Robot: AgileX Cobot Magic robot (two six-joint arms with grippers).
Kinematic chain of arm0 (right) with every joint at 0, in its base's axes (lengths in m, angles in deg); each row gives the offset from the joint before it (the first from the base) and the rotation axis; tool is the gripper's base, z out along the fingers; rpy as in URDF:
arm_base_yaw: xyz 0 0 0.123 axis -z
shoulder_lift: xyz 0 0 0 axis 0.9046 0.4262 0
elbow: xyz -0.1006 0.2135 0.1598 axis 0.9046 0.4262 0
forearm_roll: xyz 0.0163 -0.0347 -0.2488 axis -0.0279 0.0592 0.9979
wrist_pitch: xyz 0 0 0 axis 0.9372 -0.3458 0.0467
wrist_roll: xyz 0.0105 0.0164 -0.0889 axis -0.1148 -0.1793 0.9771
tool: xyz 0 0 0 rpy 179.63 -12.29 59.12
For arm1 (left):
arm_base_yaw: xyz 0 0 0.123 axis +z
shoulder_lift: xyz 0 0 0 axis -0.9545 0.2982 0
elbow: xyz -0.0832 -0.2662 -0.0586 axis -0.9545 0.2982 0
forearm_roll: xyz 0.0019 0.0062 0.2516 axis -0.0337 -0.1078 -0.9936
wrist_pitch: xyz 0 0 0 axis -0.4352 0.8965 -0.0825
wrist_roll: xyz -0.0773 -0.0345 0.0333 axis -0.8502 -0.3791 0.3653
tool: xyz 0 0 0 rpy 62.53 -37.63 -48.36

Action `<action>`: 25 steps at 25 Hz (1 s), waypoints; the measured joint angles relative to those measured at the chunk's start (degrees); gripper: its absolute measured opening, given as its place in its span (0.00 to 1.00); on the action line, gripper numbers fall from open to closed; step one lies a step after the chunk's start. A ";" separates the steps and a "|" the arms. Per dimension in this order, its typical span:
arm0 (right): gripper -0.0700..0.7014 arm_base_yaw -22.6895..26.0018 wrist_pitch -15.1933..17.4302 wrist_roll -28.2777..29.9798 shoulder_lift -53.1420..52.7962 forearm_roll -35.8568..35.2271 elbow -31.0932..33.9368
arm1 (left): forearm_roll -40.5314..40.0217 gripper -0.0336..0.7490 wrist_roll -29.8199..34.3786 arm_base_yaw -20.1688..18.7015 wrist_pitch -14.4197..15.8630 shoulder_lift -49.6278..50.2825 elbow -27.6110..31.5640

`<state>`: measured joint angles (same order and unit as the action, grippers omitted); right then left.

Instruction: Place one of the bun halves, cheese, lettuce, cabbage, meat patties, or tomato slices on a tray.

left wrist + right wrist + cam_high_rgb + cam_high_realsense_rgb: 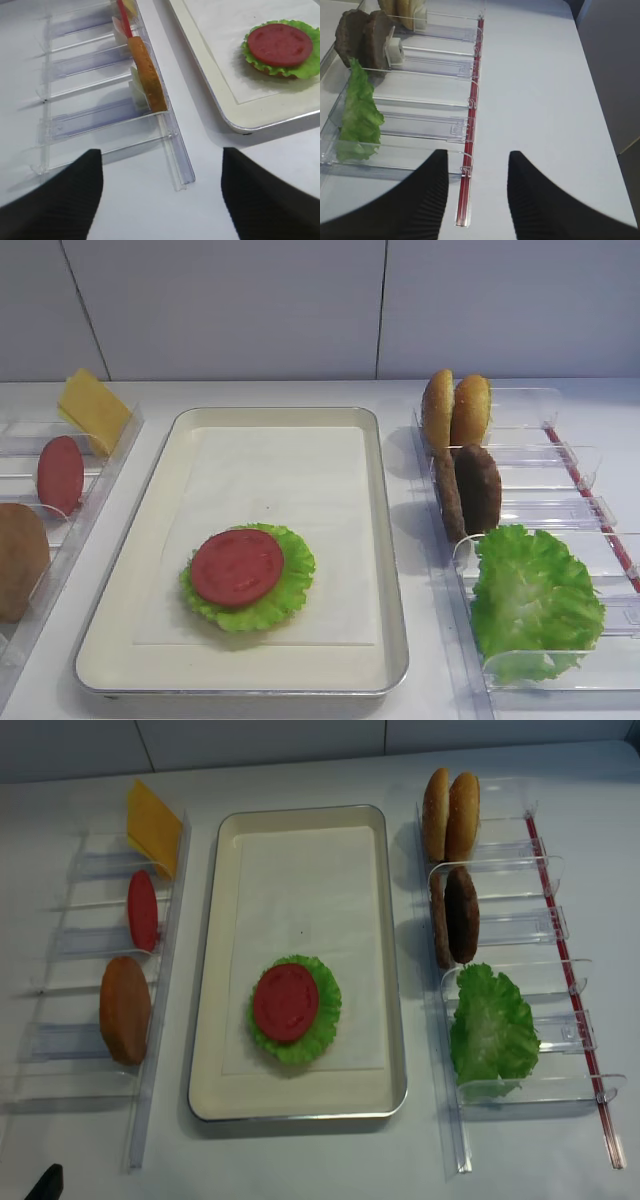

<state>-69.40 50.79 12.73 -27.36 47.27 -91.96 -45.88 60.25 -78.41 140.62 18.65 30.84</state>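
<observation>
The cream tray [112, 650] lies mid-table. On its paper liner a tomato slice [237, 566] rests on a lettuce leaf [292, 590]. The left bins hold cheese [92, 410], another tomato slice [60, 474] and a bun half [20, 558]. In the right bins stand two bun halves [455, 410], meat patties [478, 488] and lettuce [535, 600]. Cabbage is out of view. My left gripper [161, 152] hangs open and empty over the table at the front end of the left bins. My right gripper [478, 153] is open and empty above the right bins' front end.
Clear plastic bins flank the tray, the left row [70, 1045] and the right row [560, 1020]. A red strip [470, 150] runs along the right row's outer side. The table's right edge [607, 130] drops off beyond it. A white wall stands behind.
</observation>
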 joint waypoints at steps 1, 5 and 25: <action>0.52 0.00 0.00 0.00 0.00 0.00 0.00 | 0.00 0.69 0.00 0.00 0.00 0.00 0.00; 0.52 0.00 0.00 0.00 0.00 0.00 0.00 | 0.00 0.69 0.00 0.00 0.00 0.00 0.00; 0.52 0.00 0.00 0.00 0.00 0.00 0.00 | -0.46 0.68 -0.22 3.56 0.00 0.00 0.00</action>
<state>-69.40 50.79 12.73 -27.36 47.27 -91.96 -46.34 60.04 -74.85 140.62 18.65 30.84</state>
